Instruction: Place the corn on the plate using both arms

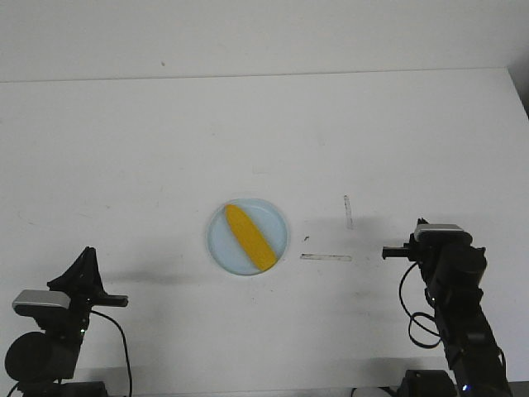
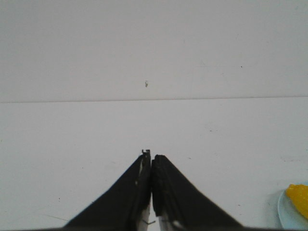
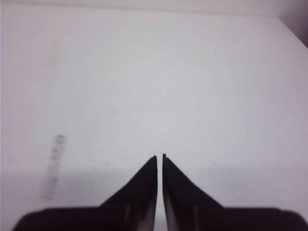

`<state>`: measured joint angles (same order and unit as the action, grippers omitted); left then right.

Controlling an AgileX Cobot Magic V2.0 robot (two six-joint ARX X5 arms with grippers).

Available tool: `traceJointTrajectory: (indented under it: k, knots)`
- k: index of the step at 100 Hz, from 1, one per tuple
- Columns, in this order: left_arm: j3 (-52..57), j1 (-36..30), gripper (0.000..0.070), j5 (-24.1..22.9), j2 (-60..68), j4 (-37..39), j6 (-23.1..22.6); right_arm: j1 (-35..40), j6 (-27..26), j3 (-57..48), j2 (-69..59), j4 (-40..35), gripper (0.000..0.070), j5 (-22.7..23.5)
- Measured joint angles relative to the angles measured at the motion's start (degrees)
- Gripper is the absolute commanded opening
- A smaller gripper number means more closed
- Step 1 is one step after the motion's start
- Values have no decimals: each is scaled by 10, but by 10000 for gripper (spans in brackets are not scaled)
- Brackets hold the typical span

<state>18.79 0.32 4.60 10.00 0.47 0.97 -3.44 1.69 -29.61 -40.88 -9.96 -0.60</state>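
The yellow corn lies diagonally on the pale blue plate at the table's middle. My left gripper is shut and empty at the front left, well apart from the plate; in the left wrist view its fingers meet, and the corn's end and the plate's rim show at the picture's edge. My right gripper is shut and empty at the front right, apart from the plate; in the right wrist view only a hairline slit shows between the tips.
Two strips of clear tape lie on the table right of the plate, one flat and one upright in the picture; one shows blurred in the right wrist view. The table's far edge meets a white wall.
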Motion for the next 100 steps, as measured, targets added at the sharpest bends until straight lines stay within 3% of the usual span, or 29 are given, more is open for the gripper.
traceJointTrajectory:
  k: [10, 55, 100]
  knots:
    - [0, 0, 4, 0, 0, 0, 0, 0, -1, 18, 54, 3, 15, 35]
    - [0, 0, 4, 0, 0, 0, 0, 1, -52, 35, 252, -41, 15, 37]
    - [0, 0, 4, 0, 0, 0, 0, 1, -56, 35, 293, -39, 15, 37]
